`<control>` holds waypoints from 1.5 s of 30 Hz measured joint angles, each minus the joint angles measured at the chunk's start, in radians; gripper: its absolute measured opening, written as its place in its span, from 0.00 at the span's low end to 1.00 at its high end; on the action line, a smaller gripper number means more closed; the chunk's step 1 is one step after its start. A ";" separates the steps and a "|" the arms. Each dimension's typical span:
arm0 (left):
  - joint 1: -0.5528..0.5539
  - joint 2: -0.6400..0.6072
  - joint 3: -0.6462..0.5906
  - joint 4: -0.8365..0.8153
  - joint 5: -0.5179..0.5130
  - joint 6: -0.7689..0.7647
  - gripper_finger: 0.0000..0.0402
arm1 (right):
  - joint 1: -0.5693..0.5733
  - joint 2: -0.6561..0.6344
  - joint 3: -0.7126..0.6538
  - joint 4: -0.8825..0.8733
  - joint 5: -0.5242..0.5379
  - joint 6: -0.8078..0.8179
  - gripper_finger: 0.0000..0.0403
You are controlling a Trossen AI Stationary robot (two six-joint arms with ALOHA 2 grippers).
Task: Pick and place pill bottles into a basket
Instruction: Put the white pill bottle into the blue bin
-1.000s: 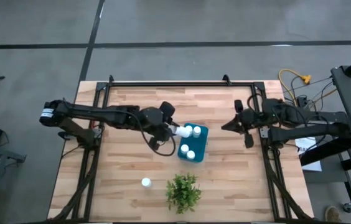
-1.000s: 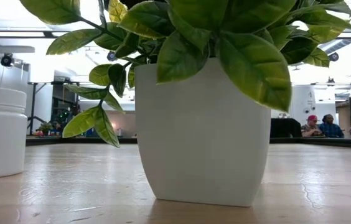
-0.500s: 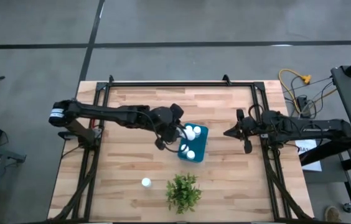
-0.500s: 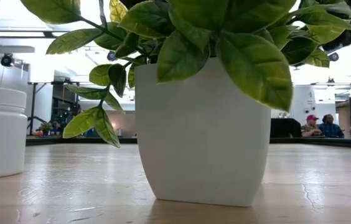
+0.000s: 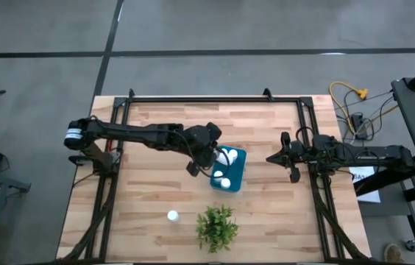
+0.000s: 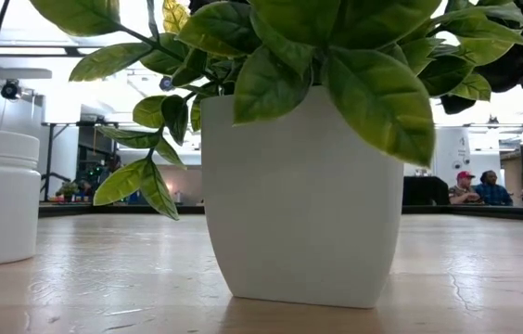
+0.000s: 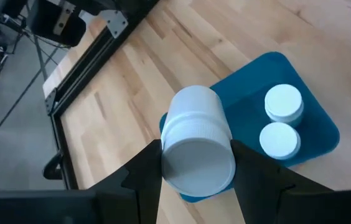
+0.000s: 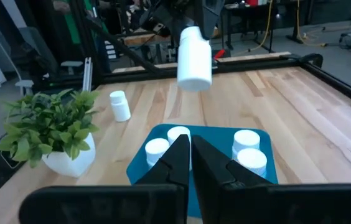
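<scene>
The left gripper [image 7: 197,163] holds a smooth white round pill bottle [image 7: 195,146] between its fingers, above the teal basket [image 7: 309,112] with rounded corners. Four bottles stand inside. One bottle [image 5: 172,216] stands on the wooden desk [image 5: 266,213]. The right gripper [image 8: 190,155] waits shut, well apart.

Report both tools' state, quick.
Left tool: shut on a bottle, above the basket.
Right tool: shut, empty, at the table's right side.
</scene>
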 joint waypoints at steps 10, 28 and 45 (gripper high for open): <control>0.041 0.101 0.102 -0.100 0.027 0.008 0.36 | 0.000 0.001 -0.013 0.000 0.000 0.003 0.02; 0.042 0.415 0.544 -0.532 0.035 0.064 0.36 | 0.000 0.006 -0.018 -0.006 -0.003 -0.011 0.02; 0.044 0.476 0.587 -0.614 0.032 0.081 0.36 | 0.000 0.013 -0.028 -0.009 -0.003 -0.027 0.02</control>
